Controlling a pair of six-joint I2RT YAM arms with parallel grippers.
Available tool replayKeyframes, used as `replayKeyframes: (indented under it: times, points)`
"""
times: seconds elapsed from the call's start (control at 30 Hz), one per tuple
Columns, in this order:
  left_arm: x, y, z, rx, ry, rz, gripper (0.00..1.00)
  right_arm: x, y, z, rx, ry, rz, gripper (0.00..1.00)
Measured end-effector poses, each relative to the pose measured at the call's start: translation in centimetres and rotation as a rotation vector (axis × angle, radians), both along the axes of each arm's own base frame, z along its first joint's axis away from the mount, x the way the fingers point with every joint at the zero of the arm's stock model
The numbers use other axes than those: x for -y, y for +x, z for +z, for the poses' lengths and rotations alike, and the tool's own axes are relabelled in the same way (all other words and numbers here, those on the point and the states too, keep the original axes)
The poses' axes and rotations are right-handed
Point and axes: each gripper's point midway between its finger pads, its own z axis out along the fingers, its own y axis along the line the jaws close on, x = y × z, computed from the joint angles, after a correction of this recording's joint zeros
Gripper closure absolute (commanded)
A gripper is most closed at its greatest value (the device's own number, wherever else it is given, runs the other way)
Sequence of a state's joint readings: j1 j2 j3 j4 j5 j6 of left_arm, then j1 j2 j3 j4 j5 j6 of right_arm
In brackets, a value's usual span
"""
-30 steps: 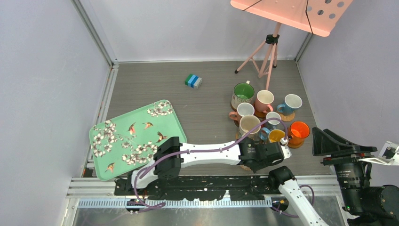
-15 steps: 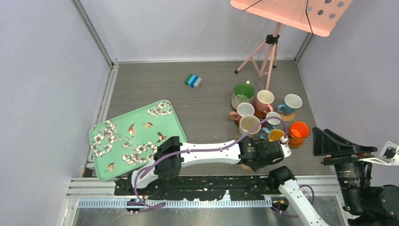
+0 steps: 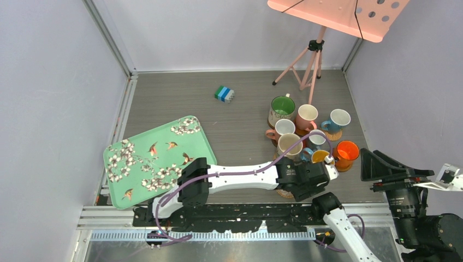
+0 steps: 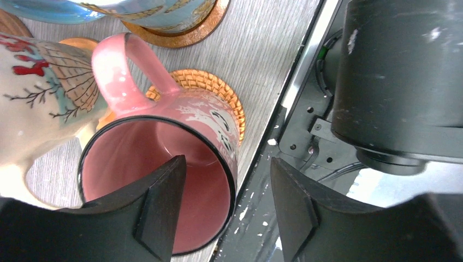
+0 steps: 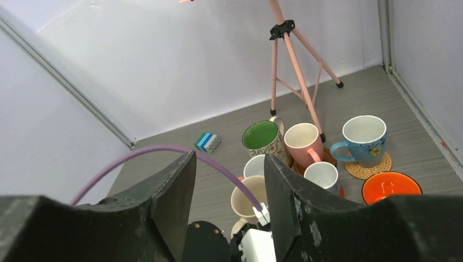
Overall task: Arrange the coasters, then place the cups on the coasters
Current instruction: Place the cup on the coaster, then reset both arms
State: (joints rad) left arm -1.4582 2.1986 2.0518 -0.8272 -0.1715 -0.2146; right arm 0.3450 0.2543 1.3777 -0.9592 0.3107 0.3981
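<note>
Over a wicker coaster (image 4: pixel 221 93), the left gripper's (image 4: pixel 224 210) spread fingers straddle the pink mug's (image 4: pixel 164 164) wall; the right gripper (image 5: pixel 229 196) hangs open.

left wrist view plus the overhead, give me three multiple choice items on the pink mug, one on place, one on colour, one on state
1. Where does the pink mug stand?
A. on the woven wicker coaster
B. on the floral tray
C. on the bare table

2. What colour is the inside of the tall mug at the back of the group?
A. orange
B. green
C. yellow

3. How does the left gripper stand at the pink mug?
A. clamped shut on its handle
B. open, one finger inside the rim and one outside
C. far away over the tray

Answers: 1 A, the wicker edge shows under the mug's base. 2 B, the overhead view shows a green interior. 3 B, the wrist view shows the fingers apart astride the mug wall.
</note>
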Motion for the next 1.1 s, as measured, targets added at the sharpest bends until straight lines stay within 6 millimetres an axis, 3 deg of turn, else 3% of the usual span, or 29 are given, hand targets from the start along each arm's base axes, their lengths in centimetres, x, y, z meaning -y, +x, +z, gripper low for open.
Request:
replayKeyframes:
  times: [0.13, 0.27, 0.33, 0.37, 0.5, 0.63, 0.73, 0.83, 0.97, 1.1]
  points:
    - [-0.2, 0.0, 2.9, -0.003, -0.060, 0.020, 0.25, -0.4, 0.5, -0.6, -0.019, -0.002, 0.013, 0.43]
    - [-1.2, 0.8, 8.5, 0.023, -0.167, 0.072, 0.14, -0.9, 0.8, -1.1, -0.036, 0.002, 0.033, 0.38]
    - [-2.3, 1.4, 11.5, 0.029, -0.221, 0.107, 0.02, -1.2, 1.0, -1.6, -0.051, 0.000, 0.043, 0.30]
    - [-3.1, 2.0, 13.1, 0.032, -0.251, 0.131, 0.01, -1.4, 1.2, -1.9, -0.064, -0.003, 0.051, 0.22]
    - [-8.2, 5.3, 18.4, 0.064, -0.357, 0.264, 0.00, -2.6, 2.3, -3.5, -0.128, -0.029, 0.095, 0.02]
    - [-16.0, 7.9, 21.4, 0.147, -0.419, 0.420, 0.00, -4.1, 3.8, -7.3, -0.257, -0.084, 0.146, 0.00]
    - [-20.8, 7.6, 22.2, 0.192, -0.458, 0.483, 0.00, -4.7, 4.3, -11.2, -0.379, -0.130, 0.170, 0.03]
    - [-25.0, 7.1, 21.7, 0.204, -0.497, 0.543, 0.01, -4.7, 4.3, -12.9, -0.428, -0.147, 0.172, 0.04]
    - [-29.6, 6.2, 19.5, 0.185, -0.555, 0.613, 0.01, -4.5, 3.7, -14.0, -0.431, -0.146, 0.173, 0.05]
    - [-32.6, 5.3, 16.9, 0.145, -0.614, 0.660, 0.01, -4.5, 3.2, -14.5, -0.418, -0.117, 0.177, 0.05]
